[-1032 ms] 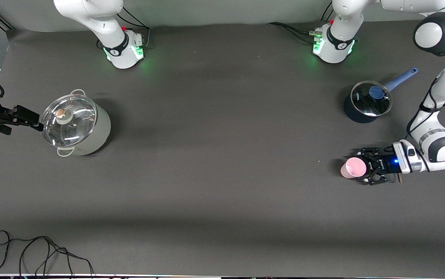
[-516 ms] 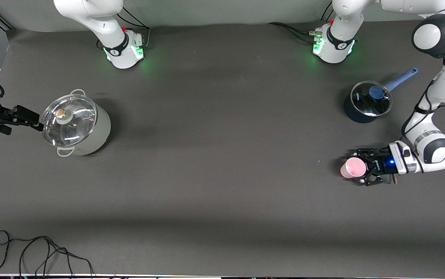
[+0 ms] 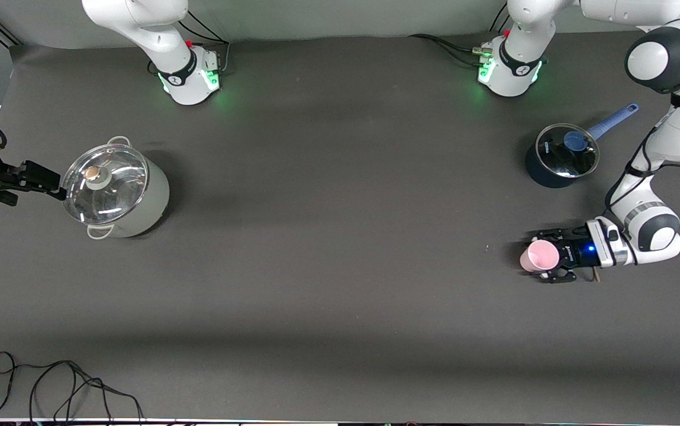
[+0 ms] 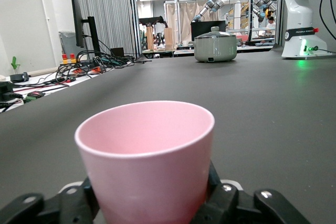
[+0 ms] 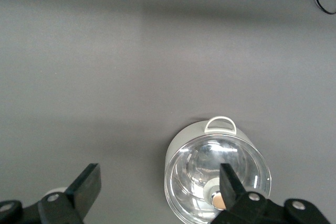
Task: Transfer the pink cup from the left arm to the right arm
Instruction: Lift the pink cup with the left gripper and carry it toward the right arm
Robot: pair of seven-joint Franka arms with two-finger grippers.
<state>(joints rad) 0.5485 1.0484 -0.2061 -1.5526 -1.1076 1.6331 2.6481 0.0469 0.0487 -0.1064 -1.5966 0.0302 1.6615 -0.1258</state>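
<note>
The pale-pink cup (image 3: 538, 255) (plain, handleless, slightly tapered) stands upright on the bench (image 3: 340, 284), pinched between the left end effector's (image 3: 547, 257) fingers; the right end effector (image 3: 41, 177) waits, spread.

From my station the pink cup (image 4: 148, 158) reads as smooth plastic with a soft, matt sheen. The left gripper (image 3: 544, 261) closed around it is black hard plastic, slightly shiny, with small bright metal pins at the finger links. The surface (image 3: 340, 266) is covered in a dark grey matt sheet, faintly grainy. The arm shells look like glossy white plastic with black bands. I see a pale green pot (image 3: 116, 192) with a satin body, a clear glossy glass lid and metal loop handles. The dark saucepan (image 3: 560, 157) has a glass lid too, a matt blue knob and a matt blue handle. The right gripper (image 5: 157, 192) is matt black plastic.
</note>
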